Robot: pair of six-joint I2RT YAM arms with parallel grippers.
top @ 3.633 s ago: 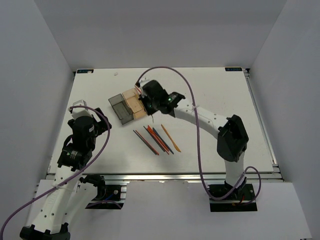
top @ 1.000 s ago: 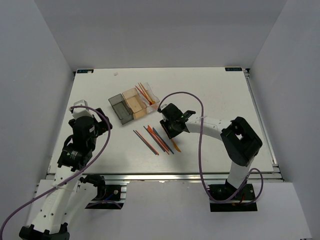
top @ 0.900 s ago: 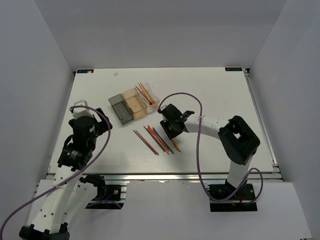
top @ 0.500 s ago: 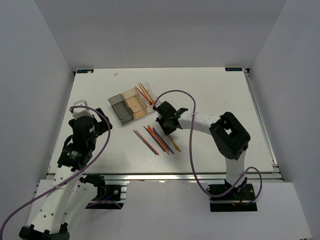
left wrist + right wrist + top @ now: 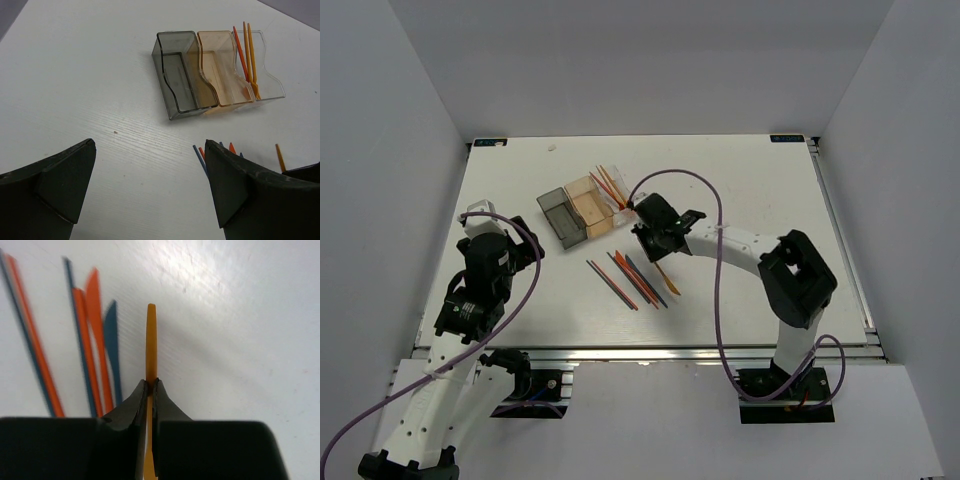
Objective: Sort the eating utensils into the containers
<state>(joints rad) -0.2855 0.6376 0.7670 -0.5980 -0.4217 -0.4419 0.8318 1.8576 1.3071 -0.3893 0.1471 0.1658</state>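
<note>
In the right wrist view the orange utensil (image 5: 151, 340) passes between the fingers (image 5: 131, 410), which hide its near part; the loose utensils (image 5: 92, 330) beside it are blurred.

No words or numbers can be read anywhere. Two small blue-green stickers (image 5: 490, 142) sit at the far corners of the table (image 5: 750, 180), but they are too tiny to read.

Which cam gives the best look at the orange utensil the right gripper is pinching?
Right wrist: the orange utensil sits centre-frame, pinched in the shut right gripper. Top external shows only a thin sliver beside the gripper, grip hidden. Left wrist catches just its tip at the lower-right edge.
</note>
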